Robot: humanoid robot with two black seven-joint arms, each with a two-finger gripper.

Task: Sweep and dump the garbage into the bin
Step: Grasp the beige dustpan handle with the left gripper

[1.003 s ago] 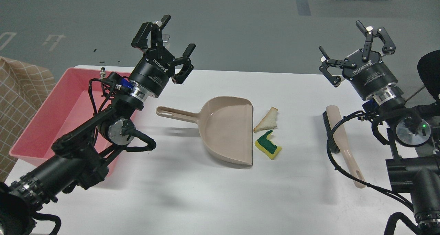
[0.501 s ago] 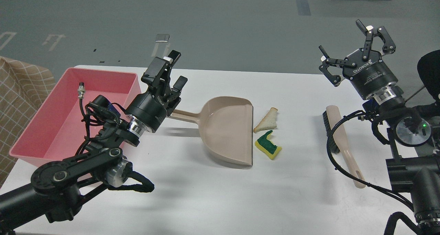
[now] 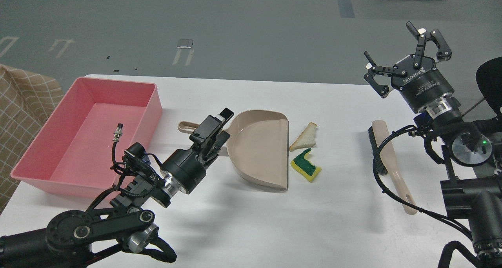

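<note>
Black arms, silver wrist rings, looped cables, white "ROBOTIQ" lettering

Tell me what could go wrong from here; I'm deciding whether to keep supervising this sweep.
1. The left gripper is still well above the dustpan handle; a skewed grasp could swing the pan into the bread slice and sponge lying at its lip.
2. The brush lies under the right arm's cable, which could snag during pickup by the open right gripper.
</note>
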